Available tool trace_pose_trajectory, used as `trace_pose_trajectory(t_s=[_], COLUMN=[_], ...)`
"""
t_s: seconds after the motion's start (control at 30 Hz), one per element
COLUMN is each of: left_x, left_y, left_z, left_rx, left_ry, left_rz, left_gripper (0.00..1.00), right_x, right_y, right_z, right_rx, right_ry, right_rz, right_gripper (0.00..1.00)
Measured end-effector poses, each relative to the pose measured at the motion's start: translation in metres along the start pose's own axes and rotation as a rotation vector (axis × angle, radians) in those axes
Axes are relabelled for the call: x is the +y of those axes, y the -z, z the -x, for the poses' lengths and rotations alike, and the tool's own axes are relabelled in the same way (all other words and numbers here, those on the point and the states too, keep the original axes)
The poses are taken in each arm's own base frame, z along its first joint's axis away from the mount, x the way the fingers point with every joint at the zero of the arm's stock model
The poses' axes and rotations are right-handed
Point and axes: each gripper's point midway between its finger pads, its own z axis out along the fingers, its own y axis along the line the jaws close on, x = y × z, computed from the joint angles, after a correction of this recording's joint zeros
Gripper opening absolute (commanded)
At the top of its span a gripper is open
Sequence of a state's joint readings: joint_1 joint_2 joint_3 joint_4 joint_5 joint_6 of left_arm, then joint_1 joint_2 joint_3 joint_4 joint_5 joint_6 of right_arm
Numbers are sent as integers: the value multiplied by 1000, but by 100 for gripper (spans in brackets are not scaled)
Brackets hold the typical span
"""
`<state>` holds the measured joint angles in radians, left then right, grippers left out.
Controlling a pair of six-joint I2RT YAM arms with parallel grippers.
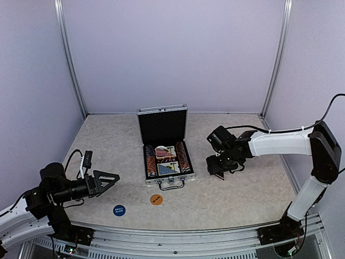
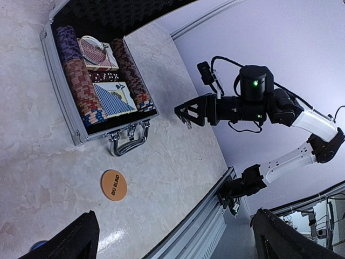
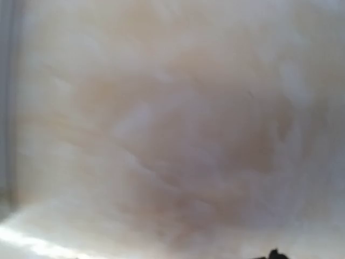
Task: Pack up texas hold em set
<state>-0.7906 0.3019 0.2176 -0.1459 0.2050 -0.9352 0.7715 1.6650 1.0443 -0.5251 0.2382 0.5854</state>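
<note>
The silver briefcase (image 1: 168, 180) stands open mid-table, its lid upright. Inside are rows of striped chips (image 1: 150, 162) and two card decks (image 1: 168, 168). It also shows in the left wrist view (image 2: 60, 109), with a pale disc (image 2: 90, 41) on the far deck. An orange disc (image 1: 156, 199) marked BIG BLIND (image 2: 114, 185) and a blue disc (image 1: 119, 210) lie in front of the case. My left gripper (image 1: 109, 180) is open and empty, left of the discs. My right gripper (image 1: 218, 168) points down at the table right of the case. Its jaws are mostly hidden.
The right wrist view shows only blurred marble table, very close. The table's metal front rail (image 2: 215, 199) runs just past the discs. The case handle (image 2: 128, 141) sticks out toward the orange disc. Pale walls close in the back and sides.
</note>
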Motion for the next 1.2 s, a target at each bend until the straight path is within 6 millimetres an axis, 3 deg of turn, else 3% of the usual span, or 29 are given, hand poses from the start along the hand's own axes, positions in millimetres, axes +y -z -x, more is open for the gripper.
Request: trace_pose_trajectory(t_s=[0.37, 0.43, 0.73, 1.0, 1.2], left_x=[2, 3, 4, 4, 5], left_y=[-2, -2, -2, -1, 0], left_z=[-1, -1, -2, -2, -1], left_rx=[8, 8, 8, 8, 2], left_ry=[3, 3, 5, 7, 7], left_rz=[11, 12, 18, 19, 22], left_gripper=[99, 99, 99, 99, 99], right_x=[68, 81, 120, 158, 182], right_y=[34, 31, 8, -1, -12], right_z=[63, 75, 93, 119, 123], right_rx=[-131, -141, -113, -149, -159], right_ry=[183, 240, 413, 519, 611], right_rz=[108, 121, 148, 188, 203], right_gripper=[67, 67, 68, 69, 69])
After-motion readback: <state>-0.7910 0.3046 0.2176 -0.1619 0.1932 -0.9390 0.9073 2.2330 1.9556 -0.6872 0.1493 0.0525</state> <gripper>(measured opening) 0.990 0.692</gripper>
